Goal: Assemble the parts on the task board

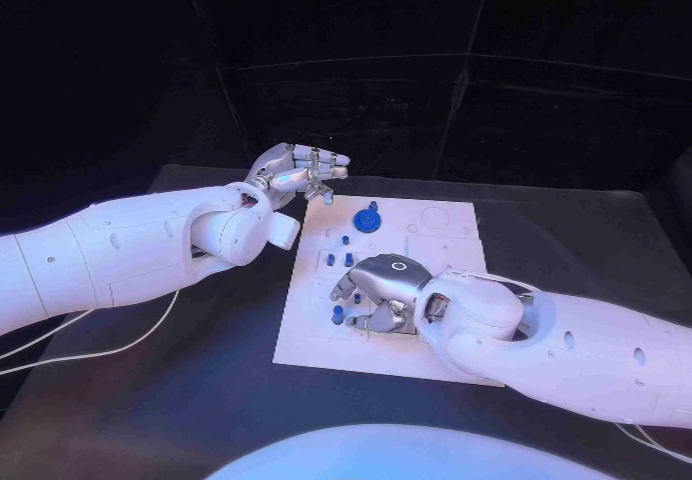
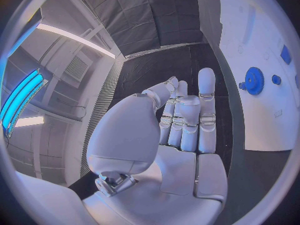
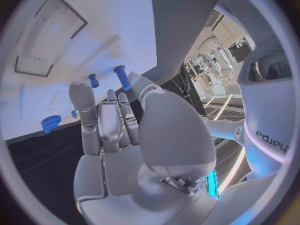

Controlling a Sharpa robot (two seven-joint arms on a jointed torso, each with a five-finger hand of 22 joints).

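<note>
Item, my right hand point(image 1: 381, 290): above the near-left part of the task board point(image 1: 447, 225), palm down, fingers curled toward the surface above the small blue pegs point(image 1: 338, 314). The right wrist view has my fingers point(image 3: 83, 107) extended side by side with nothing between them, so I judge the hand released, though whether a fingertip touches a peg I cannot tell. Item, standing pegs: two seen just past my fingertips in the right wrist view point(image 3: 122, 77), upright on the white plate, long axis vertical; further short pegs point(image 1: 330, 259) stand in a loose column along the board's left side. Item, blue gear point(image 1: 368, 217): lies flat toward the far-left part of the board, well beyond my right hand and nearer my left. Item, my left hand point(image 1: 300, 173): raised off the table just beyond the board's far-left corner, fingers pointing to the right and close together, holding nothing. Governing relation: the pegs lie directly under and ahead of my right hand, which is the nearer one; any pick there calls for a descent along their vertical axis. Writing: partial lettering on my own body, mirrored in the right wrist view, not reliably legible; faint outlines printed on the board, no readable text.
</note>
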